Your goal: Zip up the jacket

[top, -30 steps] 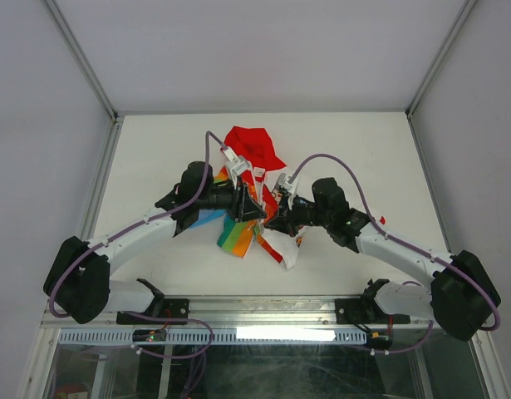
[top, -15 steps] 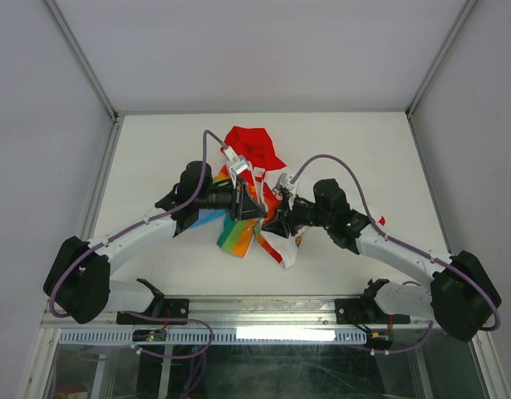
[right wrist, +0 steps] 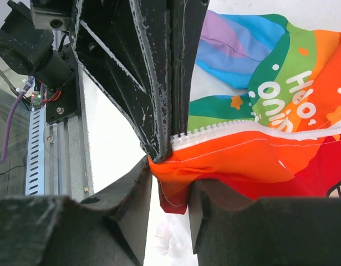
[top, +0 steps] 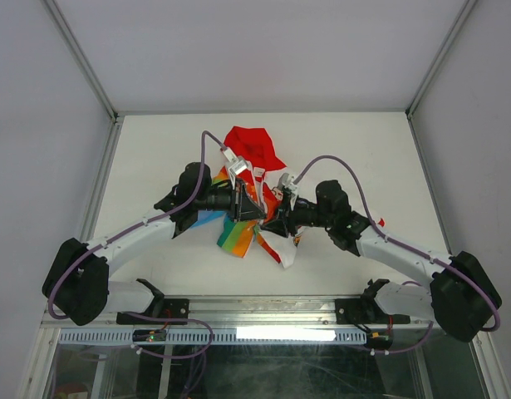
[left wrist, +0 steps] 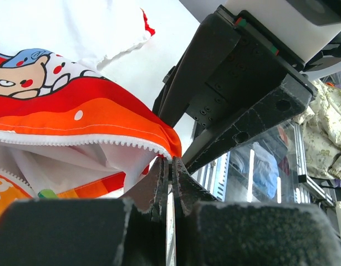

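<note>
The jacket [top: 237,235] lies bunched up in the middle of the white table [top: 155,150]. Its red hood [top: 253,150] points to the top of the picture from above, and its rainbow part sits at the lower left of the heap. Both arms reach in from the sides and meet right over it.

The left gripper [left wrist: 169,166] has its two fingers pressed tight together. They pinch the end of the white zipper teeth [left wrist: 76,138], where the orange cloth comes to a corner. A little cartoon bear [left wrist: 20,75] shows at the upper left of that close view.

The right gripper [right wrist: 170,183] has its fingers apart. The orange corner hangs down between them, just under the left fingers. White letters [right wrist: 292,94] run across the rainbow stripes at the right.
</note>
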`<state>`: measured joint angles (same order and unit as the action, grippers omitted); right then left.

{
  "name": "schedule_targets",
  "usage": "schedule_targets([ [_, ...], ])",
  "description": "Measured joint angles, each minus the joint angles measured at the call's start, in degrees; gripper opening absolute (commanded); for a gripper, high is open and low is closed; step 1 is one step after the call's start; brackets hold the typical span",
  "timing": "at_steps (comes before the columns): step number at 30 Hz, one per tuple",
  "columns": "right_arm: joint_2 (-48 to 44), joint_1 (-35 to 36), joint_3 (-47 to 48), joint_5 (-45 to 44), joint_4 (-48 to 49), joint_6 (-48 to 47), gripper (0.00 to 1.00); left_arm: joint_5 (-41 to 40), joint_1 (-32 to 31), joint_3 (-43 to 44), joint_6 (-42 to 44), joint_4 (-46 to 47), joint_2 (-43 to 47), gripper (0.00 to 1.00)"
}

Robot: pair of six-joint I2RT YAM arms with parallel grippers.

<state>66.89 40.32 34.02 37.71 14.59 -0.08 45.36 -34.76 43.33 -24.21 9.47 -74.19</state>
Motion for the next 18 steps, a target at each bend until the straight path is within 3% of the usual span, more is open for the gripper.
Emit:
schedule_targets([
  [3,0.00,-0.09,-0.28,0.26,0.81,0.48,0.25,-0.02,0.00,-0.09,-0.31,0.02,0.00,0.00],
  [8,0.00,-0.20,-0.72,0.96,1.92,1.49,0.00,-0.20,0.00,-0.11,-0.52,0.02,0.09,0.00],
  [14,-0.02,-0.44,-0.83,2.27,2.84,2.91,0.00,-3.17,0.00,-0.20,-0.44,-0.59,1.60,0.24],
  [16,-0.07,-0.48,-0.83,2.56,2.67,3.17,0.00,-5.51,0.00,-0.20,0.02,-1.60,2.73,0.26],
  [18,-0.17,-0.70,-0.83,2.67,2.16,3.23,0.00,-9.25,0.00,-0.20,0.87,-3.52,4.61,0.34],
])
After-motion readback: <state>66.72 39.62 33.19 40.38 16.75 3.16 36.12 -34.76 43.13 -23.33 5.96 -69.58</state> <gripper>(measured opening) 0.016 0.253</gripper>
